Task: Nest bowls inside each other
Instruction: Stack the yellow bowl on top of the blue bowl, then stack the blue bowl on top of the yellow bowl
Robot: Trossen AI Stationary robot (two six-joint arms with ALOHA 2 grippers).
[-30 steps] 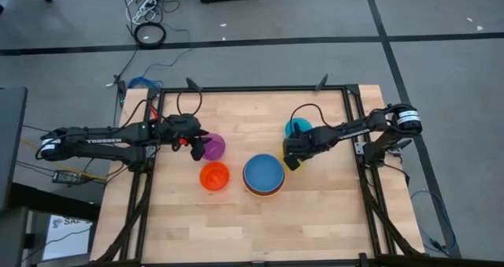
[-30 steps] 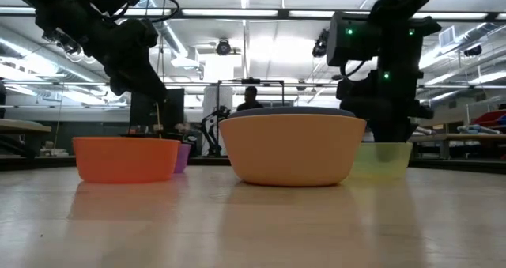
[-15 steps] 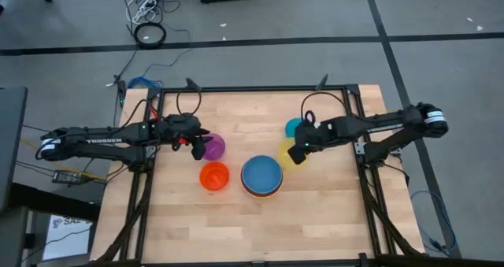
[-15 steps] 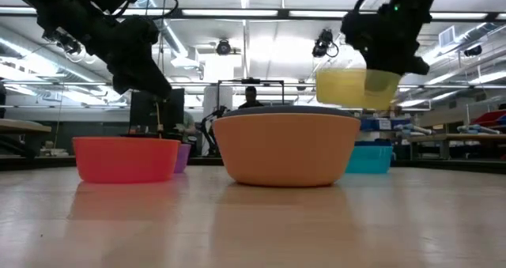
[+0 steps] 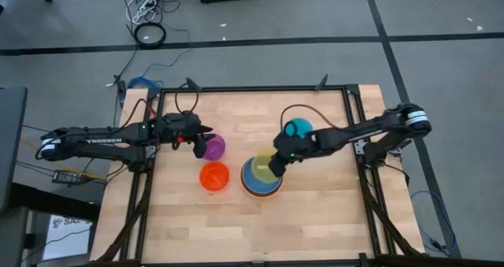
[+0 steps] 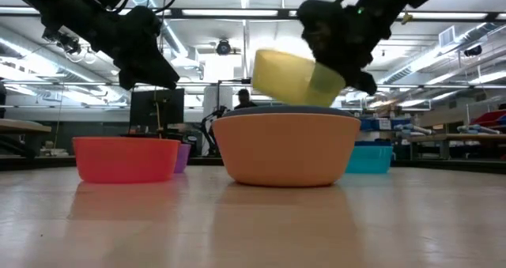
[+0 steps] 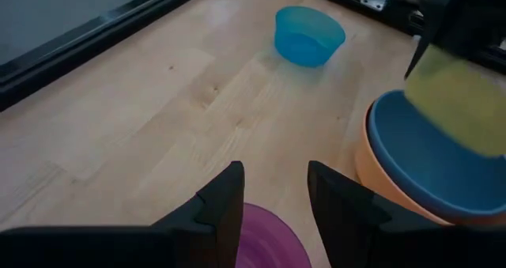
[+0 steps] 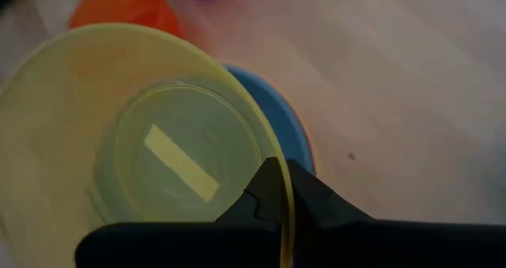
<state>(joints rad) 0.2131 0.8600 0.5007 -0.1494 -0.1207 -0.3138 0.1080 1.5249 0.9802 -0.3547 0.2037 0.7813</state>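
Here the left claw (image 5: 203,140) hangs with its fingers spread and nothing between them, well above the purple bowl (image 5: 214,146), which sits on the wooden surface (image 5: 315,220). Just beside the purple one stands the small red-orange bowl (image 5: 214,176). Further right, the blue bowl (image 5: 253,177) rests nested inside the large orange bowl (image 6: 286,149). Above the blue bowl, the right claw (image 5: 276,163) is closed on the rim of the yellow bowl (image 5: 264,162), holding it tilted in the air, clear of the stack. Behind the right arm, the teal bowl (image 5: 298,128) sits alone, well apart from the others.
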